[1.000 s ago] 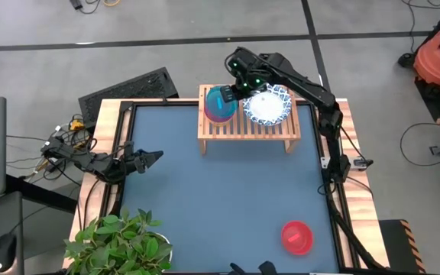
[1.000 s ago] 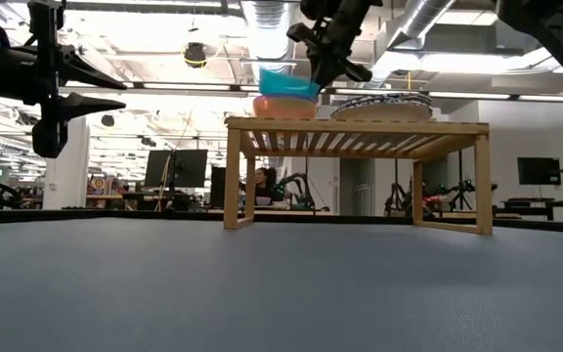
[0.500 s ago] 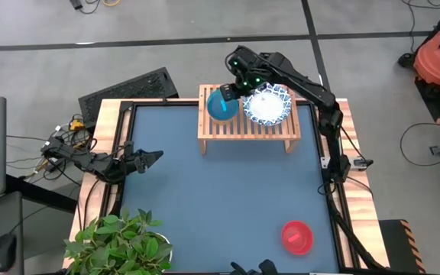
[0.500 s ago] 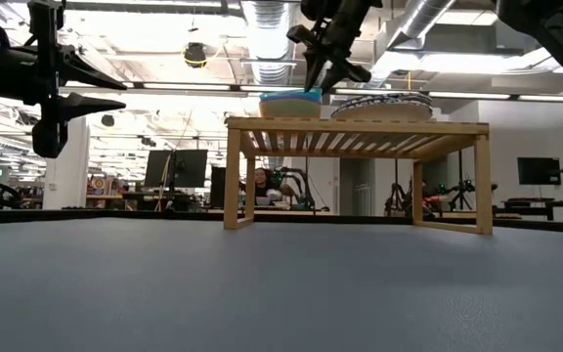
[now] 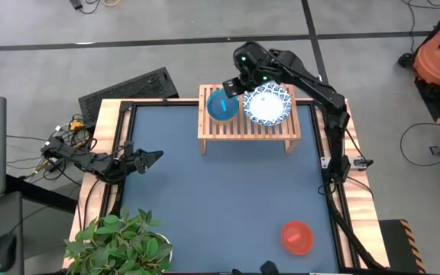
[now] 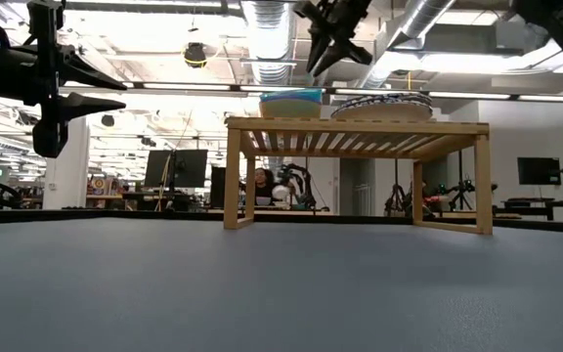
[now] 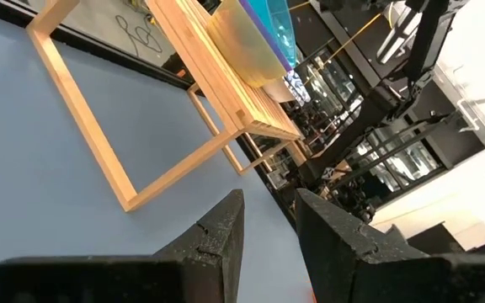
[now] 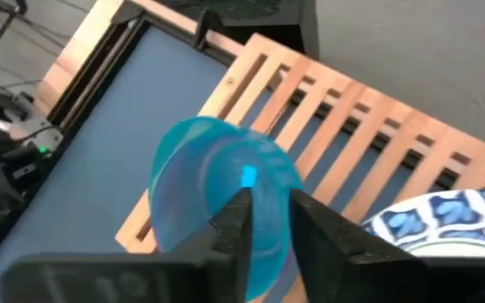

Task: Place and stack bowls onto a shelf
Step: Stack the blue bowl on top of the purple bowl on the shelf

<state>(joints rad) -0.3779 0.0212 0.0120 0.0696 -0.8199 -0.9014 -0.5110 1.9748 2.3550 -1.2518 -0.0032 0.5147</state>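
My right tool (image 5: 230, 85), fingers slightly apart and empty, hovers above the teal bowl (image 5: 221, 105) on the shelf (image 5: 248, 126) at upper centre, while my left tool (image 5: 153, 156), nearly closed, waits mid-left over the surface (image 5: 220, 191).

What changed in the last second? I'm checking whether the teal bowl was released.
The right gripper set the teal bowl level on the stack at the shelf's left end, let go and rose clear. The patterned bowls, red bowl and left gripper stayed put.
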